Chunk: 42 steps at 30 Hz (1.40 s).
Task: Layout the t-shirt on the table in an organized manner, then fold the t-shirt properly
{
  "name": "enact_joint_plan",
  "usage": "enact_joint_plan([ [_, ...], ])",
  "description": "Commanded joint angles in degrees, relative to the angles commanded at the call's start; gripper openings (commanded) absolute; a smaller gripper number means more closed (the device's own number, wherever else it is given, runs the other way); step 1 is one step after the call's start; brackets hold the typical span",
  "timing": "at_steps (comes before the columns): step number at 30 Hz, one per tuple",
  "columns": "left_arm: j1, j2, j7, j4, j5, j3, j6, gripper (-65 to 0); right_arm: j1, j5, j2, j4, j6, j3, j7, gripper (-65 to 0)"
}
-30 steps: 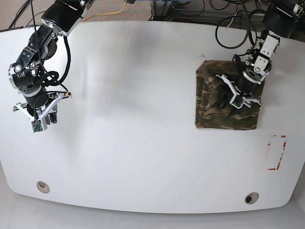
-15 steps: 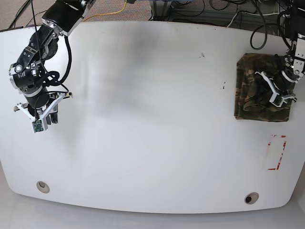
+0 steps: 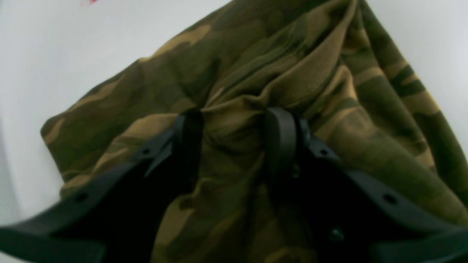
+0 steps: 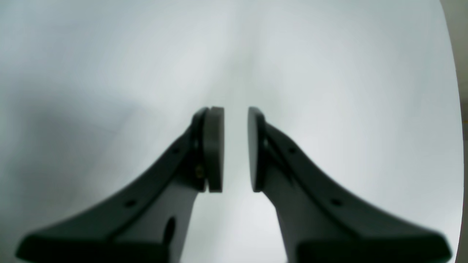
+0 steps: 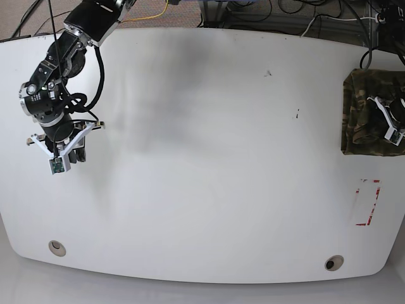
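The camouflage t-shirt (image 5: 362, 111) lies as a folded, bunched square at the far right edge of the white table (image 5: 202, 158). My left gripper (image 5: 391, 125) sits on its right part. In the left wrist view that gripper (image 3: 236, 122) is open and pressed down into the t-shirt (image 3: 321, 73), with fabric bulging between the black fingers (image 3: 281, 128). My right gripper (image 5: 63, 155) hangs over the table's left side, far from the shirt. In the right wrist view the right gripper (image 4: 235, 146) holds nothing, and a narrow gap shows bare table (image 4: 329, 73) between its pads.
A red tape outline (image 5: 368, 202) marks the table below the shirt. Two round grommet holes (image 5: 57, 247) (image 5: 333, 263) sit near the front edge. Cables and a yellow cord (image 5: 152, 16) lie beyond the back edge. The shirt's right side reaches the frame edge.
My left gripper has dragged the t-shirt rightwards, from right of centre to the table's far right edge. My right arm has shifted slightly right.
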State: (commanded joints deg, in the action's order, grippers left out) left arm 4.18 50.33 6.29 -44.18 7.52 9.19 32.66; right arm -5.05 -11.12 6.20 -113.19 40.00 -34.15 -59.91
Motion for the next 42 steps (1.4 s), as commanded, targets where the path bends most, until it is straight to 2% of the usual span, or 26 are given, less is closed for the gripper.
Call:
enact_joint_plan([
  [8, 0.88, 1.67, 2.2, 0.18, 0.18, -0.18, 0.0, -39.9, 0.0, 0.0, 0.09, 0.0, 0.0, 0.0, 0.0, -53.4],
  [13, 3.08, 2.11, 1.93, -1.49, 3.96, -2.29, 0.09, -39.9, -0.09, 0.0, -0.09, 0.0, 0.0, 0.09, 0.0, -53.4],
  [18, 3.6, 3.78, 1.76, -8.97, 10.37, -3.6, 0.09, -39.9, -0.26, 0.53, -0.09, 0.0, 0.0, 0.18, 0.0, -53.4],
  [22, 5.1, 3.43, -1.58, -15.03, 14.07, -4.84, 0.09, -39.9, -0.26, 0.7, 0.53, 0.0, 0.0, 0.79, 0.26, -53.4],
  [26, 6.15, 2.02, -4.84, -20.04, 15.56, -5.8, -0.44, -39.9, 0.62, 3.87, 3.34, 0.0, 0.0, 4.84, 0.53, -53.6],
  [28, 6.15, -1.14, -4.66, -23.47, 15.3, -5.98, -0.97, -39.9, 2.02, 6.68, 3.78, -0.18, 0.0, 7.03, 3.25, -53.9],
  [29, 5.98, -2.73, -4.66, -25.14, 14.68, -6.07, -2.11, -39.9, 2.99, 7.91, 3.78, -0.26, 0.0, 7.3, 5.45, -53.9],
  [30, 5.27, -5.01, -4.66, -27.43, 13.27, -6.07, -4.48, -39.9, 4.22, 9.49, 3.6, -0.26, 0.0, 7.38, 8.62, -53.9],
  [33, 1.41, -9.14, -4.31, -32.62, 10.02, -6.59, -9.85, -39.9, 6.95, 12.84, 3.43, 0.0, 0.0, 7.47, 14.68, -53.9],
  [36, -4.4, -14.24, -2.11, -37.71, 7.21, -8.09, -14.24, -39.9, 10.2, 15.03, 2.2, 0.0, 0.0, 7.47, 19.52, -53.9],
  [40, -11.87, -21.19, 1.41, -44.4, 3.08, -9.58, -15.3, -39.9, 14.24, 16.18, 0.7, -0.26, 0.0, 7.38, 25.05, -54.1],
  [42, -16.18, -24.53, 1.58, -48.18, 1.41, -10.64, -15.38, -39.9, 16.53, 15.65, 0.26, -0.7, 0.0, 7.21, 26.73, -54.1],
])
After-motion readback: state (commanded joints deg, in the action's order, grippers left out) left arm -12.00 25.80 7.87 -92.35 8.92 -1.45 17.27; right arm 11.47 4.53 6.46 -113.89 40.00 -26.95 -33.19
